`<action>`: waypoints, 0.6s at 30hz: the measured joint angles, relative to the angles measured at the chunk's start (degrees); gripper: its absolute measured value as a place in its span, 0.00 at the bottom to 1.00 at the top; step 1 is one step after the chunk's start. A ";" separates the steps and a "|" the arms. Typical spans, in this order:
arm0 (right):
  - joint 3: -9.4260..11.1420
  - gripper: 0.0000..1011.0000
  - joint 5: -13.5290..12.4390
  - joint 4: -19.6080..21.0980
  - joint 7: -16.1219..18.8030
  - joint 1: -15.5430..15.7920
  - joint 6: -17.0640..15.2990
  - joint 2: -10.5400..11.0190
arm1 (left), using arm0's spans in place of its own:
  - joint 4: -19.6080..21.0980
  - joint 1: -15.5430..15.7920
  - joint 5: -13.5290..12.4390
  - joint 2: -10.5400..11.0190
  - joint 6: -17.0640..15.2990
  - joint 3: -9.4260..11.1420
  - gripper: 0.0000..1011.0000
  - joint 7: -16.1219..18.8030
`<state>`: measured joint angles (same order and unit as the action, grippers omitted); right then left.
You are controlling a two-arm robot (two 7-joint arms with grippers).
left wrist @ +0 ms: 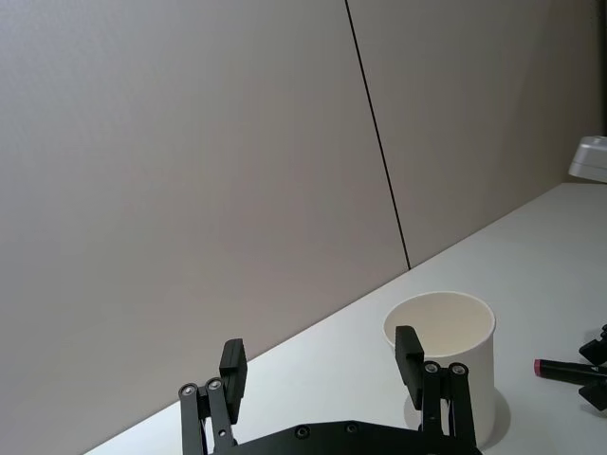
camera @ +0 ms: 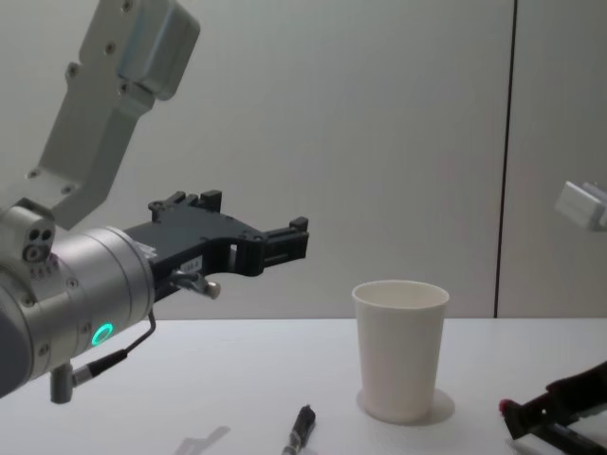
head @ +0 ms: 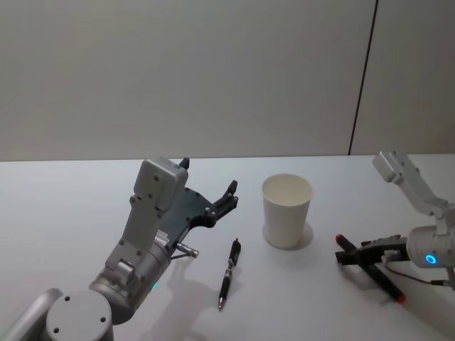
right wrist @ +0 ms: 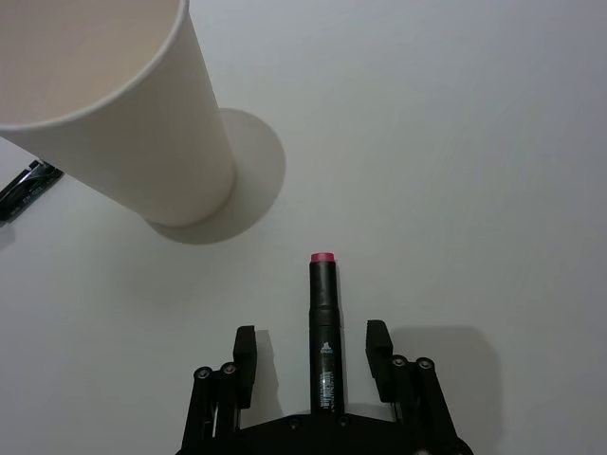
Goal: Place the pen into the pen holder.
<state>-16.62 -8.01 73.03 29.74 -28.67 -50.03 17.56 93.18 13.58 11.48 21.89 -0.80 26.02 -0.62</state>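
The grasp is judged to be the step in hand; nothing has yet been put into the cup (head: pixel 286 212). The right tool (right wrist: pixel 312 346) is set low on the bench (head: pixel 85 206), to the right of the cup, with its fingers spread on either side of a marker (right wrist: pixel 322 289). A gap is seen on each side of the barrel, so nothing is pinched. The left tool (left wrist: pixel 321 368) is held above the bench, left of the cup, spread wide and empty.

A second writing thing, a slim black pen (head: pixel 228 273), lies flat on the bench between the left tool and the cup, near the cup but not touching it. Neither tool is on it.

For the next move, the right tool's fingers would have to be pressed together on the marker's barrel. The marker would then be lifted, tipped toward upright, carried over the cup's mouth and let go.

The cup is white and looks like paper, with a rolled rim and walls tapering to a narrower base. It stands upright and empty. It is judged to be light and easily knocked over, so the rim should be cleared from above. The marker is a straight, round black barrel with small print and a pinkish-red end turned toward the cup. Being smooth and round, it may roll if it is caught off-centre. The bench is plain, matte and white. The tools' fingers are black and flat-faced.
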 joint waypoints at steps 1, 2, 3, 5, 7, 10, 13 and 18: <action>-0.07 0.70 0.14 -0.24 0.08 -0.11 0.07 -0.04 | 0.00 0.00 0.00 0.00 0.00 0.00 0.99 0.00; -0.11 0.68 0.20 -0.37 0.12 -0.18 0.10 -0.06 | 0.00 0.00 0.00 0.00 0.00 0.00 0.99 0.00; -0.15 0.67 0.29 -0.48 0.18 -0.23 0.14 -0.08 | 0.00 0.00 0.00 0.00 0.00 0.00 0.99 0.00; -0.20 0.60 0.42 -0.68 0.23 -0.33 0.22 -0.10 | 0.00 0.00 0.00 0.00 0.00 0.00 0.99 0.00; -0.28 0.54 0.64 -0.98 0.30 -0.50 0.30 -0.16 | 0.00 0.00 0.00 0.00 0.00 0.00 0.99 0.00; -0.44 0.44 0.95 -1.46 0.37 -0.76 0.41 -0.26 | 0.00 0.00 0.00 0.00 0.00 0.00 0.99 0.00; -0.57 0.34 1.21 -1.86 0.41 -0.99 0.45 -0.35 | 0.00 0.00 0.00 0.00 0.00 0.00 0.99 0.00; -0.69 0.19 1.42 -2.29 0.46 -1.23 0.48 -0.47 | 0.00 0.00 0.00 0.00 0.00 0.00 0.99 0.00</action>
<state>-17.31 -6.59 70.73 30.20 -29.89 -49.55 17.10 93.17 13.59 11.48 21.89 -0.80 26.03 -0.62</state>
